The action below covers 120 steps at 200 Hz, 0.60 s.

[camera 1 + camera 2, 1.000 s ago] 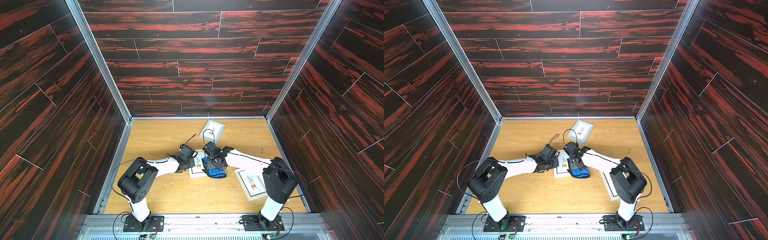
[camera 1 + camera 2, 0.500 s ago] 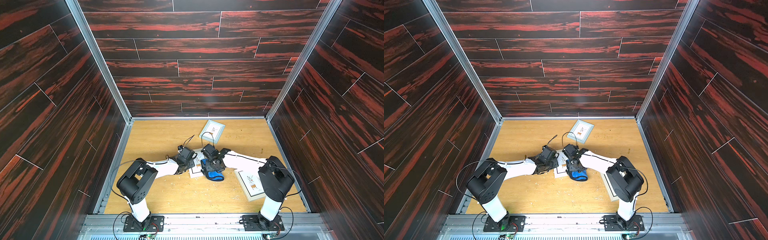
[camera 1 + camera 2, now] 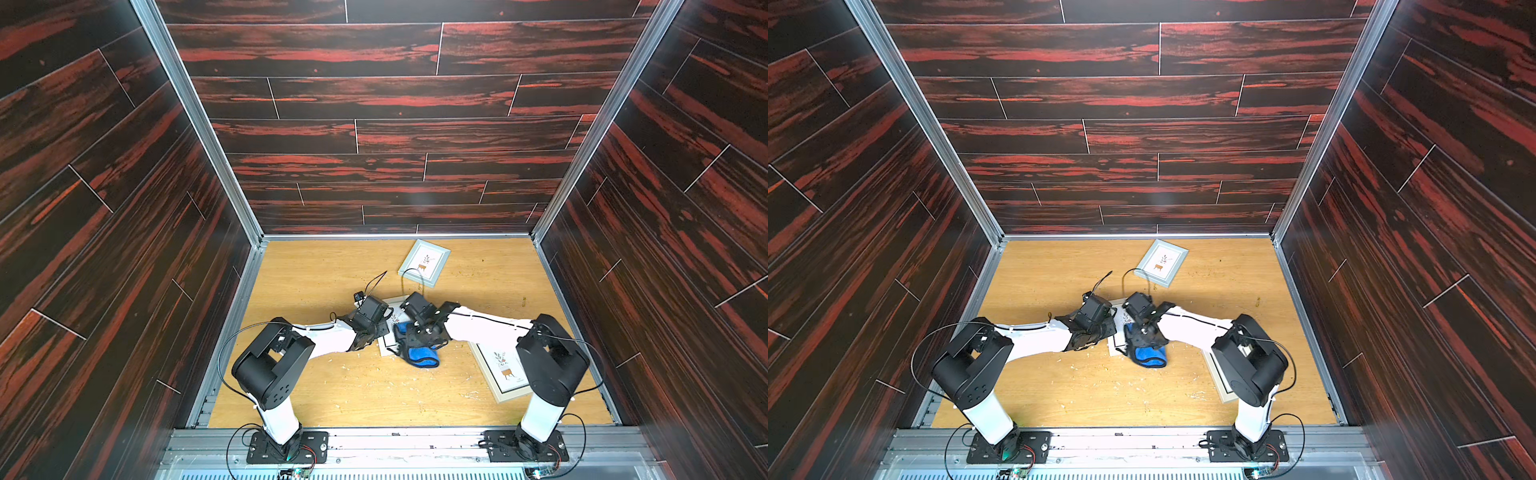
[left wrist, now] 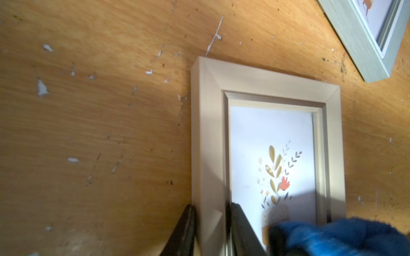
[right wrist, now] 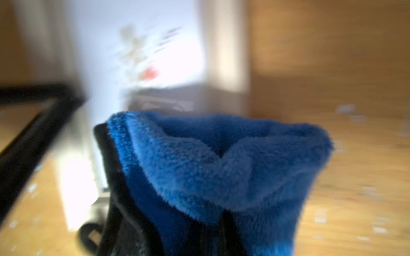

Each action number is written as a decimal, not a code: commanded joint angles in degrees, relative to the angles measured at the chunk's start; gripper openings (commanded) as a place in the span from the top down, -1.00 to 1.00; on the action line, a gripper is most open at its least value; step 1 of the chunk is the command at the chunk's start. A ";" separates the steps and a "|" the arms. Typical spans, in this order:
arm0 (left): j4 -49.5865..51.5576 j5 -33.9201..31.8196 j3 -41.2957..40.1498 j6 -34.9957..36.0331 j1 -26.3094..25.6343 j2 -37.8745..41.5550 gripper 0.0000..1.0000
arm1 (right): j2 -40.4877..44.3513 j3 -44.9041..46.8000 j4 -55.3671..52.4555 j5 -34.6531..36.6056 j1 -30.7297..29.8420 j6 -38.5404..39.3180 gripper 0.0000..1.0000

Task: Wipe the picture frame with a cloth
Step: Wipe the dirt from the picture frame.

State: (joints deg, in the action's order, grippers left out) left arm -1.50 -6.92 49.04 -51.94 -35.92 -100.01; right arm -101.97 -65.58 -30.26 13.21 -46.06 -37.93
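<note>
Nudged slightly leftward, right claw, clamped on the cloth, rubs the picture frame near its end; left claw pinches its rail. Wiping seems underway, with the far part left to do.

A grey-green frame is laid flat near the panelled back wall, and white flecks are scattered over the wooden tabletop.

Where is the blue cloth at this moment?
In a top view the cloth sits mid-table, bunched in the right gripper, over the near end of the middle picture frame.
</note>
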 commanded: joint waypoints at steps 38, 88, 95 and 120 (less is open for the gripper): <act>7.38 -0.29 -2.98 -0.46 0.33 -1.35 0.41 | -3.74 -5.04 0.27 -4.38 -7.27 -1.60 1.00; 7.05 -0.38 -3.25 -0.35 0.38 -1.13 0.41 | 0.46 1.98 -2.00 4.01 0.43 0.24 1.00; 6.95 -0.37 -3.25 -0.42 0.37 -1.15 0.41 | 0.55 1.57 -2.01 3.90 0.34 0.56 1.00; 6.87 -0.47 -3.17 -0.45 0.35 -1.32 0.41 | -0.86 -1.61 -0.07 -0.14 -3.82 -0.48 1.00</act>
State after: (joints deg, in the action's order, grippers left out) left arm -2.17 -6.96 48.42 -52.18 -35.90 -99.68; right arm -101.78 -65.45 -29.32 14.61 -45.84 -38.39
